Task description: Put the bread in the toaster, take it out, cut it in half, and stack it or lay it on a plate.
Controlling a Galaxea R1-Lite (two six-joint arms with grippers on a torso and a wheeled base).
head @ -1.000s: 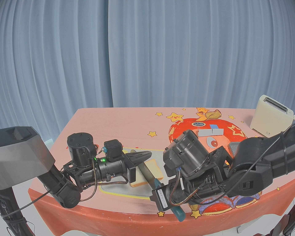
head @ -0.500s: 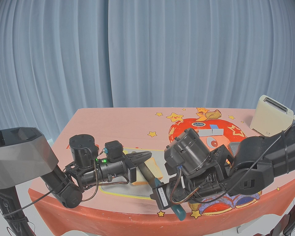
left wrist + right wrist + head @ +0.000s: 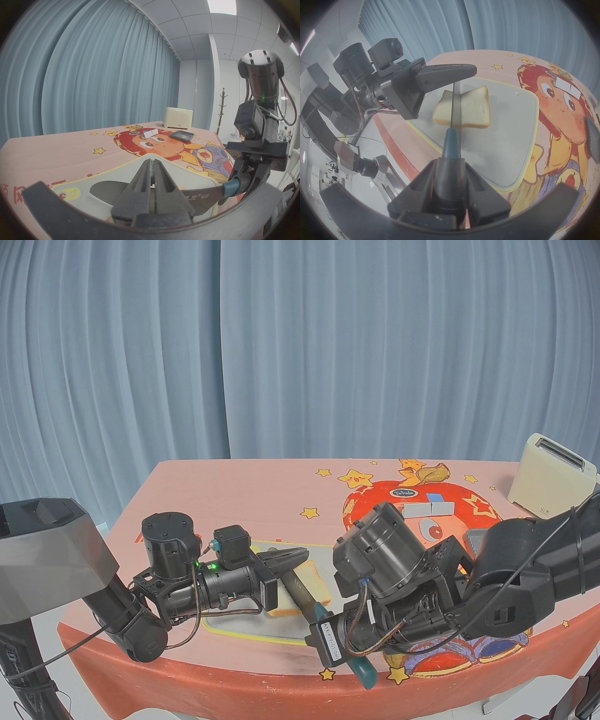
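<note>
bread (image 3: 472, 108): here it is, one white slice lying flat on the cutting board (image 3: 512, 131), at the front left of the table and well apart from the toaster (image 3: 551, 476)
knife (image 3: 451, 142): standing edge-down right across the middle of the bread, a half of the slice showing on each side of the blade; the teal handle points out over the table's front edge; whether the blade has gone all the way through, can't tell
right gripper (image 3: 451, 165): clamped hard on the knife's handle, sitting low at the front edge of the cutting board
left gripper (image 3: 152, 168): fingers pressed together with nothing between them, coming in level from the left, tips over the far end of the blade and the bread's left part; touching the slice or just above it, can't tell
cutting board: grey with a yellow rim, flat on the tablecloth (image 3: 250, 490)
toaster: cream-coloured, slot upward, at the table's far right corner
tray (image 3: 182, 135): small and black, on the cloth between the cutting board and the toaster
blocks (image 3: 428, 509): a few grey pieces and a blue one, on the cartoon face behind the right arm
tablecloth: pink, scattered yellow stars, a big red-haired cartoon figure on the right half
</note>
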